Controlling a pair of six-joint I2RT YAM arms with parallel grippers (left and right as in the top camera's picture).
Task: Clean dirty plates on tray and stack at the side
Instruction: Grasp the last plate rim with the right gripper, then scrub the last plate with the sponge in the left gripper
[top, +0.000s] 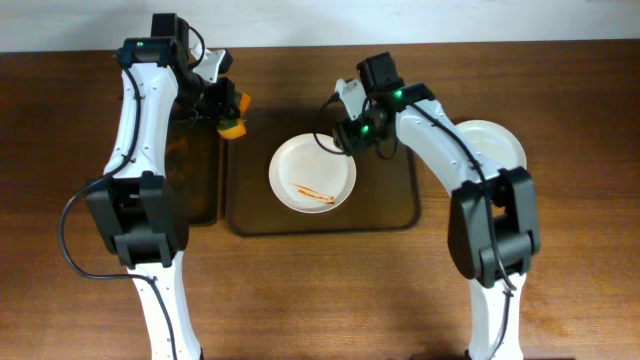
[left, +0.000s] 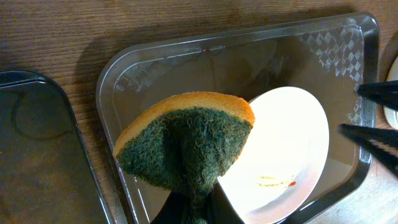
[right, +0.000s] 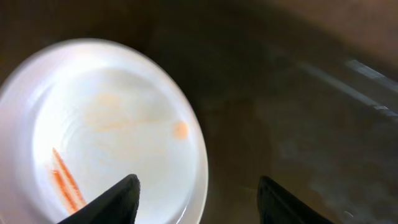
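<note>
A white plate (top: 312, 173) with orange-red sauce streaks lies on the brown tray (top: 400, 205). It also shows in the left wrist view (left: 292, 137) and the right wrist view (right: 106, 124). My left gripper (top: 228, 105) is shut on a sponge (left: 186, 140), orange on top and green below, held above the tray's left rim (left: 109, 106). My right gripper (right: 198, 186) is open, its fingers either side of the plate's right rim, above it. More white plates (top: 495, 145) lie stacked on the table to the right of the tray.
A smaller dark tray (top: 195, 180) lies left of the brown tray, seen also in the left wrist view (left: 37, 155). Wooden table (top: 320, 290) surrounds both. My right gripper's fingers show at the right edge of the left wrist view (left: 373, 118).
</note>
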